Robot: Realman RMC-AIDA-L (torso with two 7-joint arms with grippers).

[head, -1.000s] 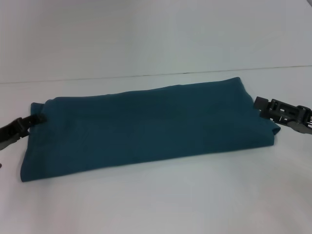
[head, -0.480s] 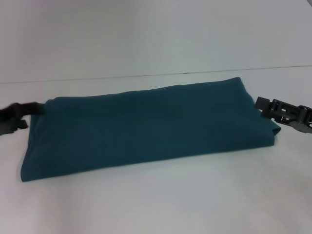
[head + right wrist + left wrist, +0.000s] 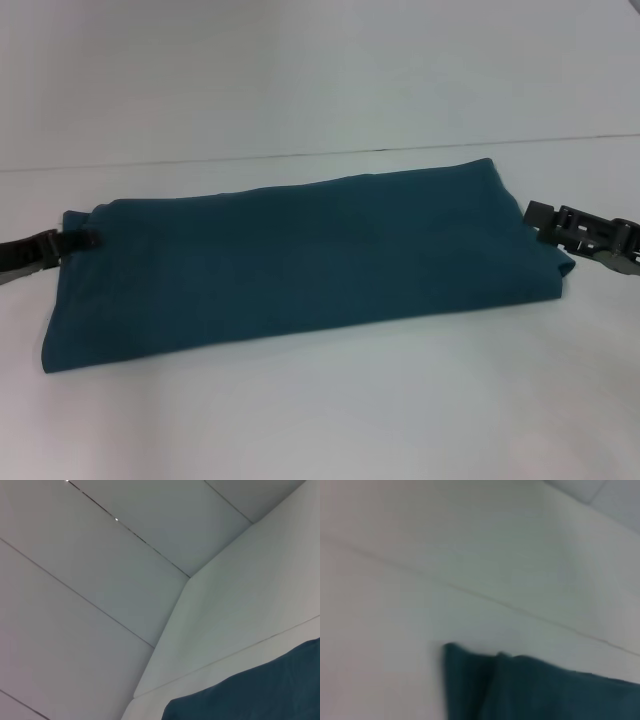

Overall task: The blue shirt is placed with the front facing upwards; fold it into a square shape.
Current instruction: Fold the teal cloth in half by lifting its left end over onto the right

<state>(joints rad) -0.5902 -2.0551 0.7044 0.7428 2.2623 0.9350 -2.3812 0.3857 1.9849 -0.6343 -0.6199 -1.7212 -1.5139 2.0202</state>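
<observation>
The blue shirt (image 3: 310,255) lies on the white table (image 3: 330,420) as a long, flat folded band with its plain teal side up and no lettering showing. My left gripper (image 3: 85,239) reaches in low at the band's far-left corner and hovers just above the cloth there. At the band's right end, my right gripper (image 3: 535,222) hovers well above the cloth's edge. A corner of the blue shirt (image 3: 530,690) shows in the left wrist view. An edge of the blue shirt (image 3: 260,695) shows in the right wrist view. Neither wrist view shows its own gripper.
A pale wall (image 3: 320,70) rises behind the table's back edge, close behind the shirt. Bare white tabletop stretches in front of the shirt to the near edge.
The left gripper rose slightly and shifted a little at the shirt's far-left corner. The right gripper and the shirt have stayed where they were.
</observation>
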